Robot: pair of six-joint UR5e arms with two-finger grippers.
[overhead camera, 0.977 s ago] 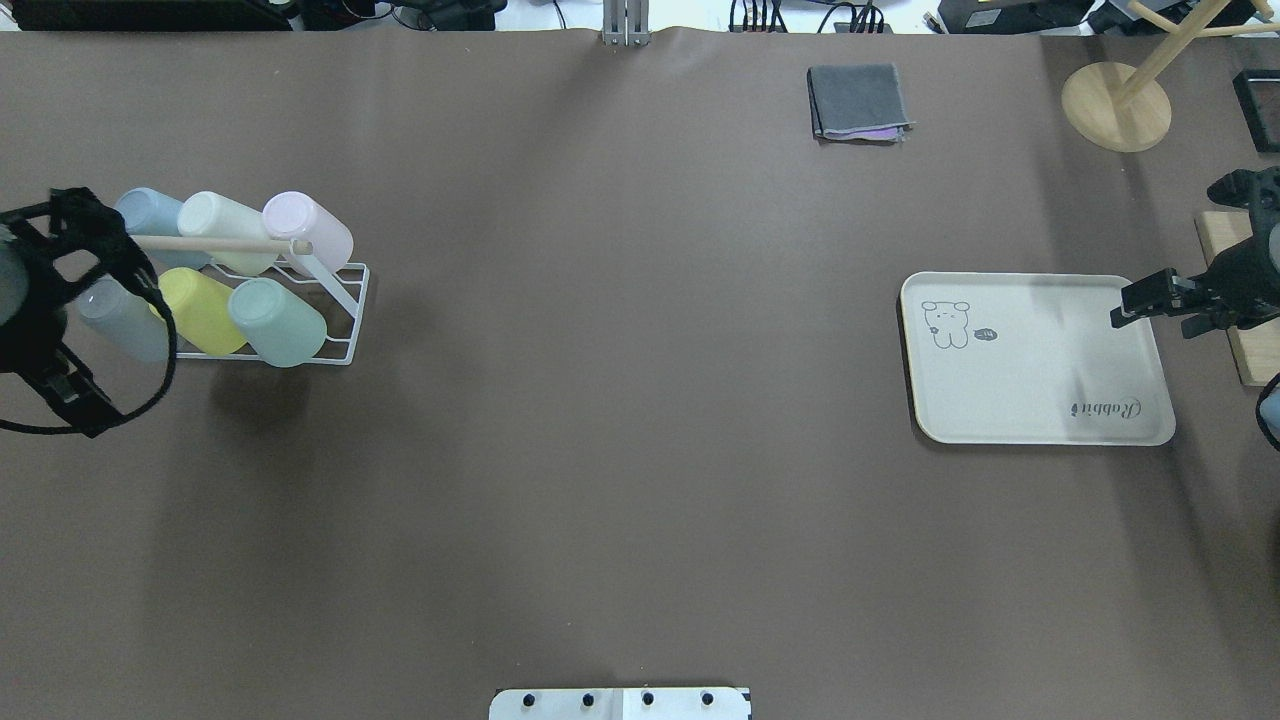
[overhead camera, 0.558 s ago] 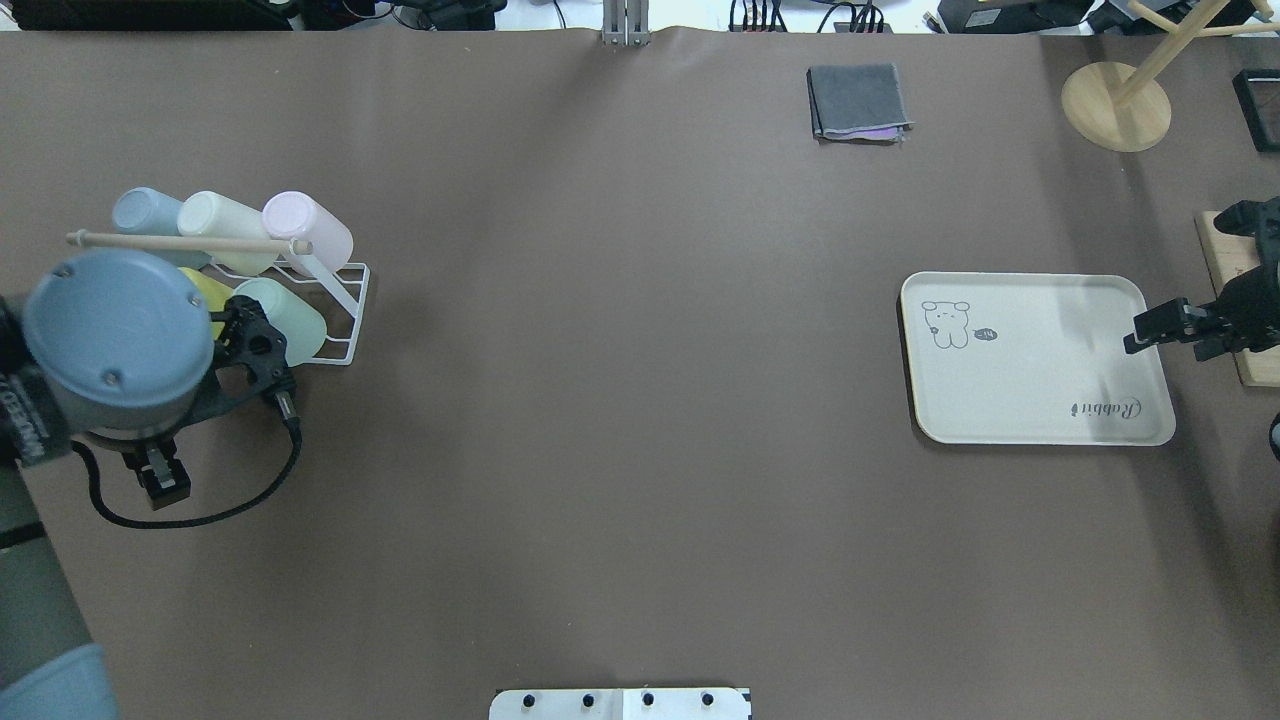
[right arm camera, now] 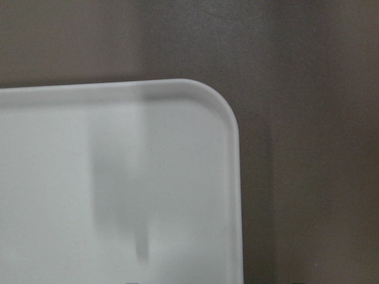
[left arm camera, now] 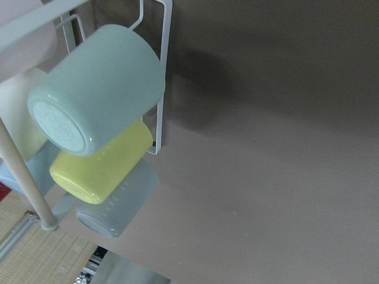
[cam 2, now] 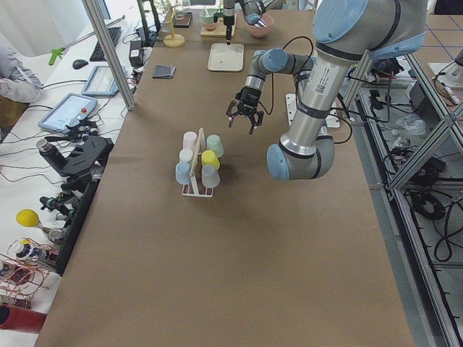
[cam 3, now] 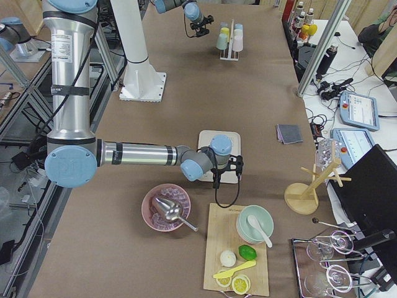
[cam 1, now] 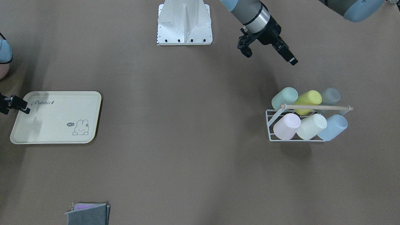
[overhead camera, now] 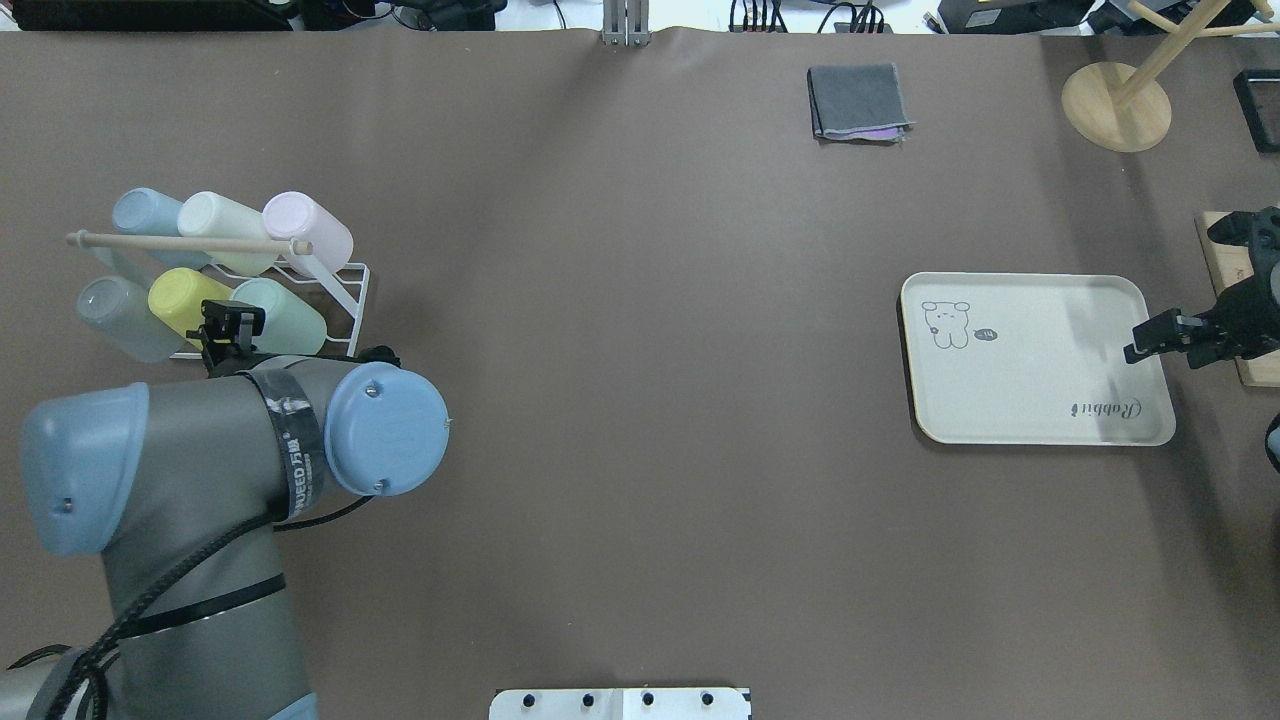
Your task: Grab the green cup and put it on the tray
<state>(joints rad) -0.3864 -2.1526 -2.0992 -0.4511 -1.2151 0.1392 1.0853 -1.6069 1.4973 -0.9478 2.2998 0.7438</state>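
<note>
The green cup [overhead camera: 290, 318] lies on its side in the front row of a white wire rack [overhead camera: 350, 290], at the row's right end beside a yellow cup [overhead camera: 180, 300]. It also shows in the front view [cam 1: 284, 97] and, base toward the camera, in the left wrist view [left arm camera: 95, 89]. My left gripper [cam 1: 292, 61] hangs above the table on the robot's side of the rack. It looks open and empty, clear of the cup. The cream tray [overhead camera: 1040, 400] lies at the right. My right gripper [overhead camera: 1132, 352] hovers over its right edge and looks open and empty.
The rack also holds grey, blue, cream and pink cups under a wooden bar [overhead camera: 190, 242]. A folded grey cloth [overhead camera: 860, 100] and a wooden stand [overhead camera: 1115, 105] are at the far side. A cutting board [overhead camera: 1245, 365] lies right of the tray.
My left arm has swung in from the left edge and its gripper now sits just in front of the green and yellow cups. The right gripper has drifted slightly toward the tray's right edge.
</note>
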